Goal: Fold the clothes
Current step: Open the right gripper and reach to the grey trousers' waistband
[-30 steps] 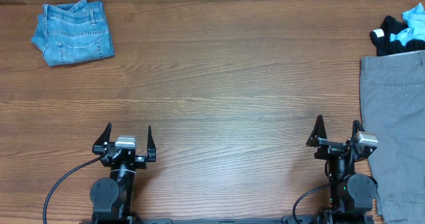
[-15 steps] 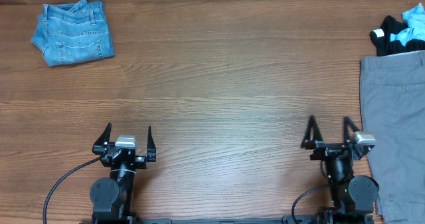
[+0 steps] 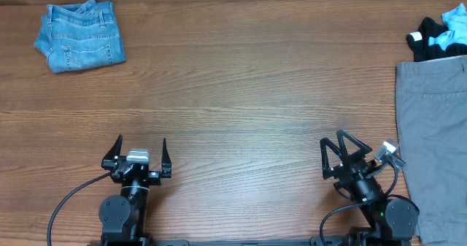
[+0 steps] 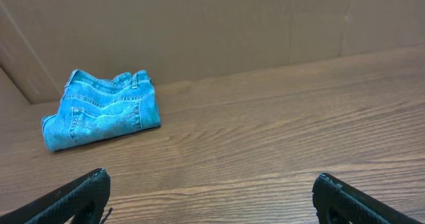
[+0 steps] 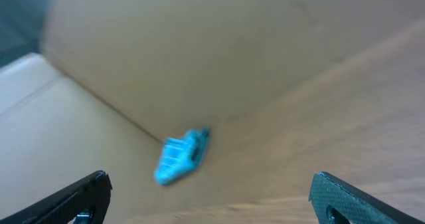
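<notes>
Right gripper [image 3: 332, 138] stands spread and empty, angled leftward, grey trousers [image 3: 434, 129] just to its right; left gripper [image 3: 141, 140] spread too, folded jeans [image 3: 79, 36] far ahead-left of it.

Looks like a robotics lab test bench: left arm [image 3: 120, 213] and right arm [image 3: 387, 215] stand at the edge of a wood-grain table [image 3: 241, 93], a black cable [image 3: 71, 197] trailing, plain brown cardboard walls [image 4: 199, 24] behind.

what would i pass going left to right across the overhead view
denim jeans → left gripper → right gripper → grey trousers
</notes>
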Robot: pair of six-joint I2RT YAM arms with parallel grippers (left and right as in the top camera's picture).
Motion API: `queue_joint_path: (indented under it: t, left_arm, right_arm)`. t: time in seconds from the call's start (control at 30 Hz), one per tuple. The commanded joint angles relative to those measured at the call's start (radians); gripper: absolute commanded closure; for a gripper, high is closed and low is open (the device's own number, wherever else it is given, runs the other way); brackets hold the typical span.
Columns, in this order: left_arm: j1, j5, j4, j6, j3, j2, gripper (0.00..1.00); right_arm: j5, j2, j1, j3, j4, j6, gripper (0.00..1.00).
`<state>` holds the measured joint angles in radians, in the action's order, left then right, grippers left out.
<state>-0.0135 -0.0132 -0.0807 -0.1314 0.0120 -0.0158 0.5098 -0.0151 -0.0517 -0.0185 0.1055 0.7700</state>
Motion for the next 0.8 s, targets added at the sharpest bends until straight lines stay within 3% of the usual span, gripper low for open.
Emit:
queue_joint_path:
  t: [0.0,0.2,0.37,0.5,0.77]
  left_arm:
    - [-0.002,0.013,0.003,-0.014,-0.007,0.011,0.0]
    - [-0.002,0.013,0.003,-0.014,-0.007,0.011,0.0]
    - [-0.002,0.013,0.003,-0.014,-0.007,0.011,0.0]
    - [-0.002,0.013,0.003,-0.014,-0.007,0.011,0.0]
    - [-0.002,0.013,0.003,-0.014,-0.007,0.011,0.0]
  right_arm:
    - [0.041,0.012,0.0,0.008,0.098,0.064,0.0]
    - [-0.03,-0.016,0.0,-0.103,0.091,-0.044,0.0]
    - [-0.151,-0.164,0.0,-0.278,0.019,-0.195,0.0]
    - [-0.257,-0.386,0.0,-0.488,-0.07,-0.317,0.0]
    - [-0.679,-0.931,-0.015,-0.941,-0.43,-0.483,0.0]
